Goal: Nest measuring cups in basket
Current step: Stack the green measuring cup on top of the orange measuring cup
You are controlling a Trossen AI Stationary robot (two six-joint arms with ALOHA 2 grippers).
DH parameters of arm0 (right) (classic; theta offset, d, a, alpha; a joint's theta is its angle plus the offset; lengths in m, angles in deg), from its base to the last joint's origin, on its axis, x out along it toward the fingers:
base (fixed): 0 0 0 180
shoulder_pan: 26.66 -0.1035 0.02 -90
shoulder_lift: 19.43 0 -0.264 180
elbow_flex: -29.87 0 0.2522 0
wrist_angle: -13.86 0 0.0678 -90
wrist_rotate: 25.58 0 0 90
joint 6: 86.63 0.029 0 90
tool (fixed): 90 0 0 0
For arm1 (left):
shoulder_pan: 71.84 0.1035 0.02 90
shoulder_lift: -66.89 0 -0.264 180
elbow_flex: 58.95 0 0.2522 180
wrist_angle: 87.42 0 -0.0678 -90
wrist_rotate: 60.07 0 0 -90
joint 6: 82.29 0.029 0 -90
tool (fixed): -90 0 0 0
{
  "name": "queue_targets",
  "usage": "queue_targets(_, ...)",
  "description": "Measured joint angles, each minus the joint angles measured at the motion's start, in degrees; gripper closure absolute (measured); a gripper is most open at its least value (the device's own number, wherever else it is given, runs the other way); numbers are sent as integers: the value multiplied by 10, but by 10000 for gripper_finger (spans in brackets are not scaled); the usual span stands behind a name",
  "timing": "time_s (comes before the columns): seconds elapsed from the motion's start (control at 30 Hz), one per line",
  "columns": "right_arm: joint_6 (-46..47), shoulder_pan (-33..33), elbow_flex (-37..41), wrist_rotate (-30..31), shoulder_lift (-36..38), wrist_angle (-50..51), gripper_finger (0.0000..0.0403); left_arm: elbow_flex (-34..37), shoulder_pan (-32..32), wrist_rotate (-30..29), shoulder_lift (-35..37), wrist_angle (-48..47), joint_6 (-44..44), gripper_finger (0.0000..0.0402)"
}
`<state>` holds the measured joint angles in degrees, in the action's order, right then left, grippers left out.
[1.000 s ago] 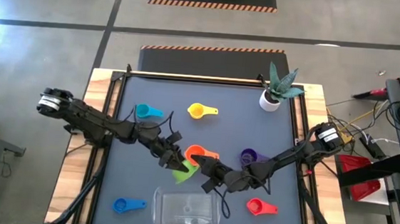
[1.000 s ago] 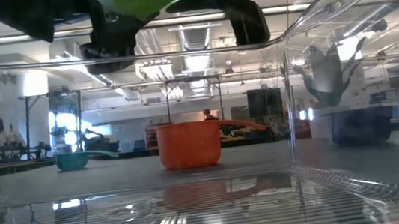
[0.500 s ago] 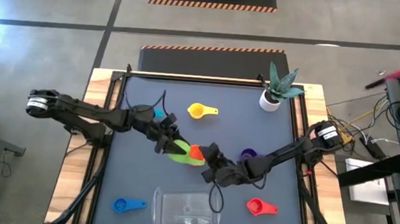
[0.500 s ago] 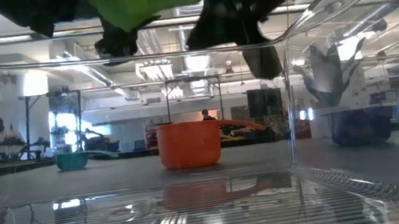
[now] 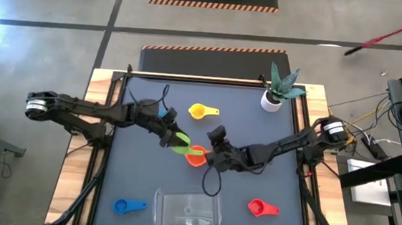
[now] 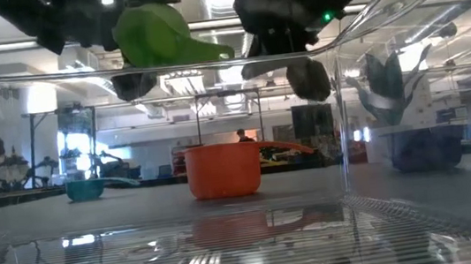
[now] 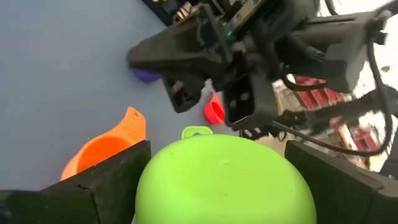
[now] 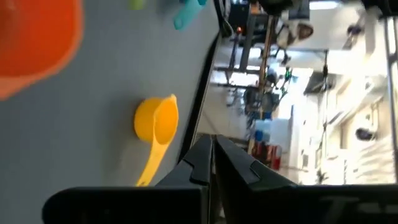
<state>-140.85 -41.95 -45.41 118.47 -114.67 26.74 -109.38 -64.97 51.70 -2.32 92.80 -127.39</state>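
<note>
My left gripper [image 5: 172,139] is shut on the green cup [image 5: 181,144] above mid-table, just left of the orange cup [image 5: 196,156], which stands on its base. My right gripper [image 5: 216,135] hovers shut and empty on the far right side of the orange cup. The yellow cup [image 5: 199,112] lies farther back. The teal cup [image 6: 86,190] is mostly hidden under the left arm in the high view. The purple cup [image 7: 146,76] lies beneath the right arm. The red cup [image 5: 262,207] and blue cup [image 5: 127,206] flank the clear basket [image 5: 187,210] at the near edge. My left gripper [image 7: 217,152] pinches the green cup's round bowl [image 7: 221,180] between its two fingers [image 7: 118,177], one on each side of it. The short handle [image 7: 196,132] points away from the wrist. The cup is lifted clear of the table and tilted [image 6: 162,34].
A white plant pot [image 5: 272,100] stands at the far right corner. The two arms meet over mid-table, their grippers close together above the orange cup [image 6: 222,171]. The basket's clear wall [image 6: 343,137] fills the low view.
Both grippers moved toward the far edge. The left one carried the green cup from near the basket's far side to beside the orange cup, and the cup tipped so its handle points sideways. The right gripper drew away from the green cup and passed over the orange cup.
</note>
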Motion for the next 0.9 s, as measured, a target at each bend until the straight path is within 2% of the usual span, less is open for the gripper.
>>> queue_targets(0.13,85,20,0,-27,50,57,394,0,16,-9,0,0,-28,60)
queue_targets(0.37,207,50,15,-208,160,80,367,0,36,-78,0,12,-95,58)
queue_targets(0.6,317,87,54,-363,253,78,315,0,43,-94,0,16,-141,58)
queue_targets(0.77,393,106,78,-457,271,77,257,1,43,-104,0,40,-153,58)
queue_targets(0.9,417,111,94,-486,254,46,216,1,42,-104,-1,69,-155,58)
